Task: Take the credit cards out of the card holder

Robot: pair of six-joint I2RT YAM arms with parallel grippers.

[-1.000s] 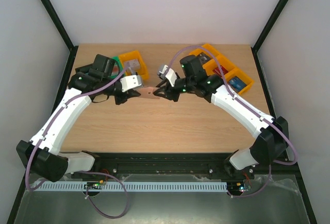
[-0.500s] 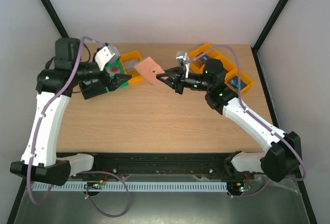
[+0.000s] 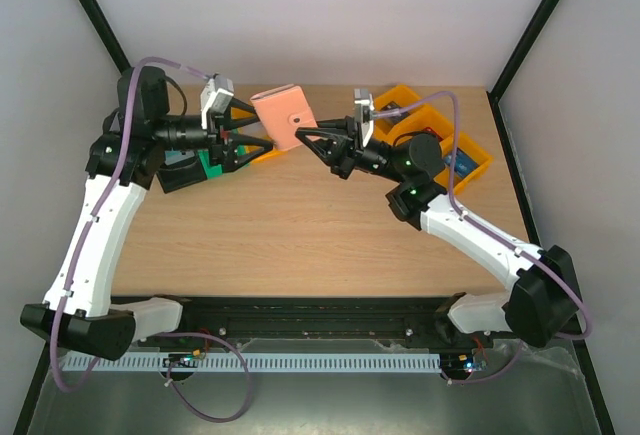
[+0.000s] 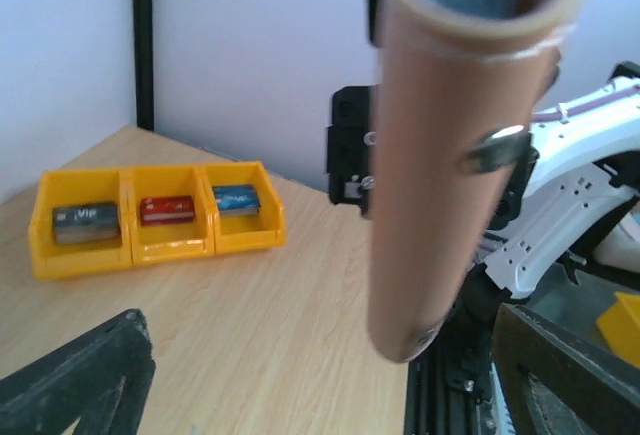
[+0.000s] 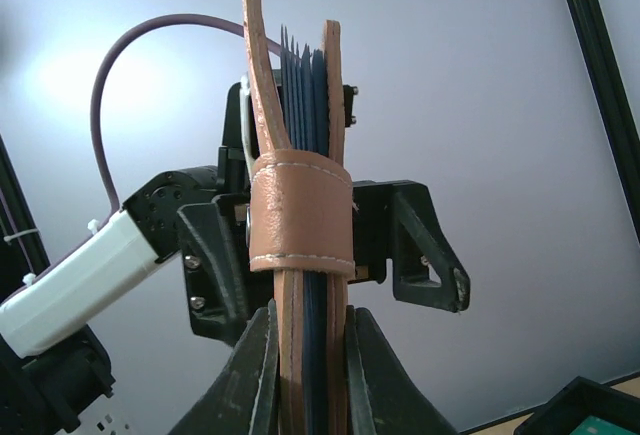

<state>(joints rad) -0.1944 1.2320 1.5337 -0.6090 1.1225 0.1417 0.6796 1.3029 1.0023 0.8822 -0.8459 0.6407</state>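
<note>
Card holder (image 3: pixel 284 118), strap (image 5: pixel 300 210) closed, is gripped by the right hand (image 3: pixel 308 139) above the bench (image 3: pixel 300 225), cards (image 5: pixel 303 85) inside. Left hand (image 3: pixel 256 130), wide apart and empty, faces it closely; next it probably closes on it to take it over from the right hand.

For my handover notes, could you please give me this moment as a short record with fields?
card holder: tan, strap wrapped around it, held in the air above the table, between the two arms
right gripper: shut on the card holder's lower end
left gripper: open, pointed at the card holder, no contact visible
yellow bins: three in a row, holding a grey card, a red card and a blue card
</note>
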